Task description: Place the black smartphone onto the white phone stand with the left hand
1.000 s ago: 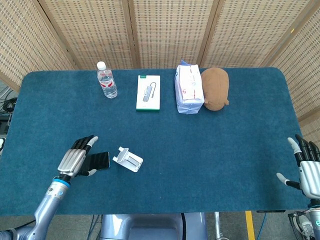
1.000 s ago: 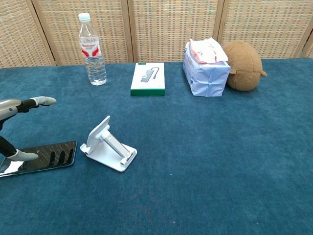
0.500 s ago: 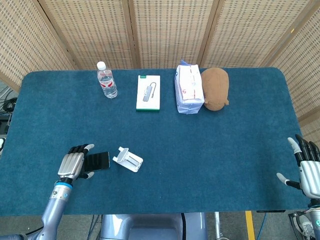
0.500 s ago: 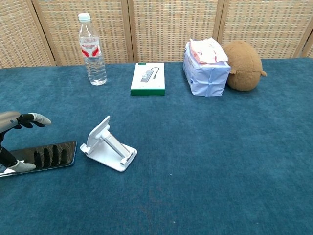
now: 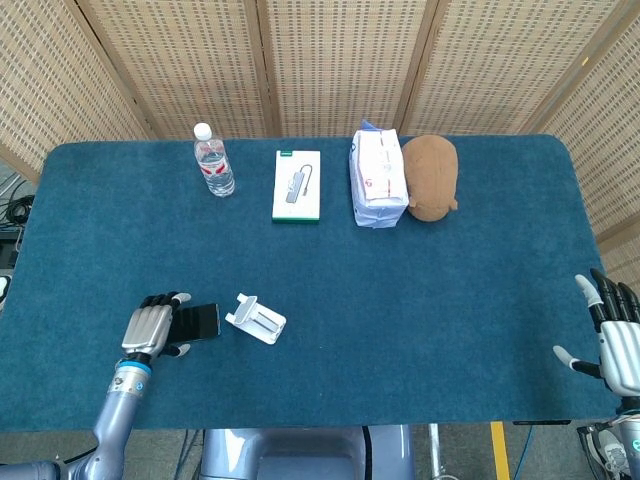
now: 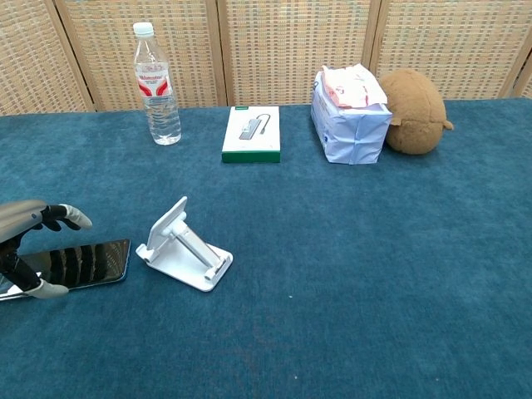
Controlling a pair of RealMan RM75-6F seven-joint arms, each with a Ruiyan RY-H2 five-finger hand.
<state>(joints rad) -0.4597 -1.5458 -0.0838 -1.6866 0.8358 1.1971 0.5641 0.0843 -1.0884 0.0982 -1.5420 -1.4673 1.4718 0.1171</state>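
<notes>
blue table: left robot hand cups black smartphone; only head view shows right robot hand spread.

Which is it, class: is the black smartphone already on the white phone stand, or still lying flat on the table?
Still flat on the table. The black smartphone lies beside the white phone stand, whose cradle is empty; the left hand is over the phone's near end.

No words or numbers can be read here. The water bottle, far past the left hand, has a red and white label, too small to read.
</notes>
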